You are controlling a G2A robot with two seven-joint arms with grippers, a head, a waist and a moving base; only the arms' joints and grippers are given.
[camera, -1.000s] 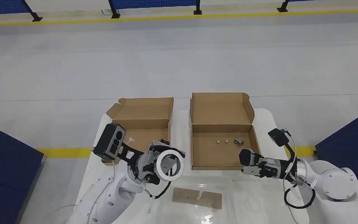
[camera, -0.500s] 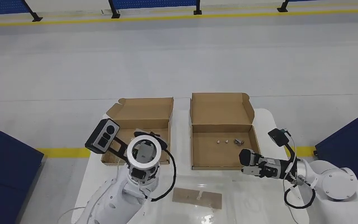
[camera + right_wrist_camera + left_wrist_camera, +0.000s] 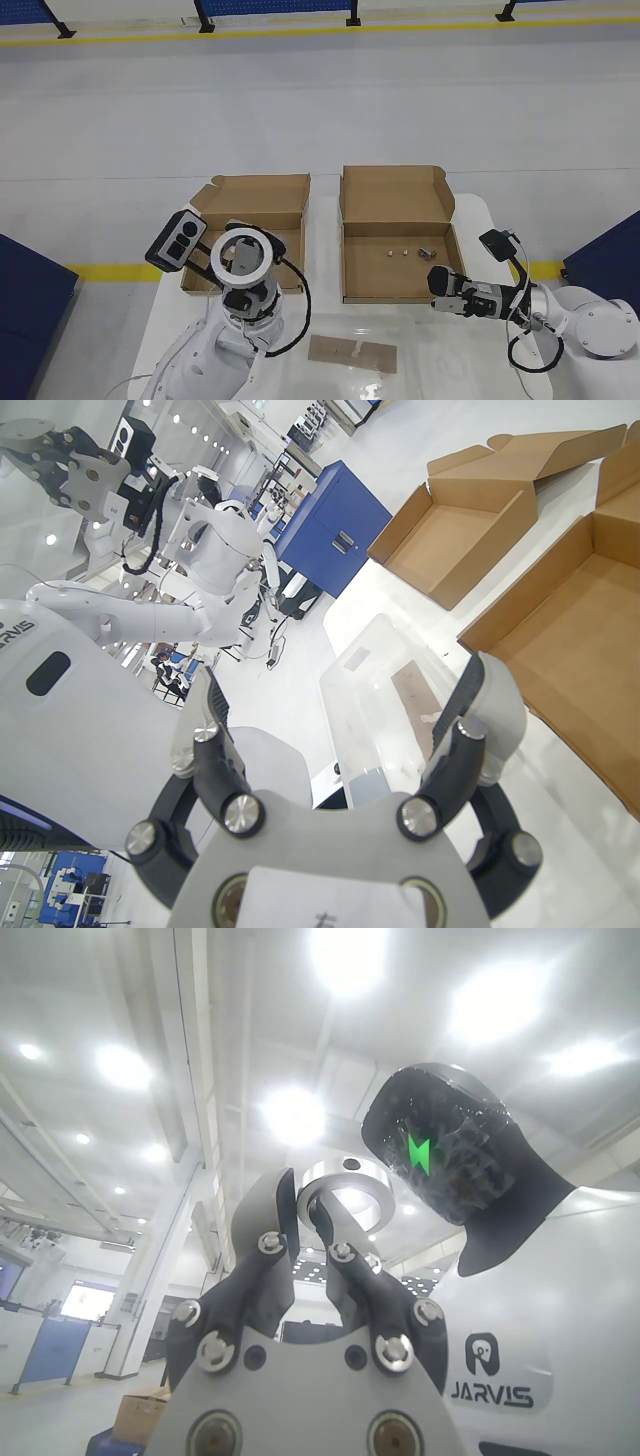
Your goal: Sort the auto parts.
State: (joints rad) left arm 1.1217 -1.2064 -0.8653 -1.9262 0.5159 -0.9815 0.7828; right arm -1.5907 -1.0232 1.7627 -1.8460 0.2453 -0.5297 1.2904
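The left tool [image 3: 300, 1200], clenched on the metal ring [image 3: 385, 1198], has swung from mid-tabletop [image 3: 322, 260] to above the left box [image 3: 282, 240]. Keeping the ring held up to look at it appears to be the next step. The right tool [image 3: 345, 672] remains released and empty beside the right box [image 3: 400, 270].

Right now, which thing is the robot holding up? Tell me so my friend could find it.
Find the white table with two open cardboard boxes. Near the left box, the raised left gripper is shut on a metal ring. It is a small shiny hoop, not one of the tiny parts lying in the right box.
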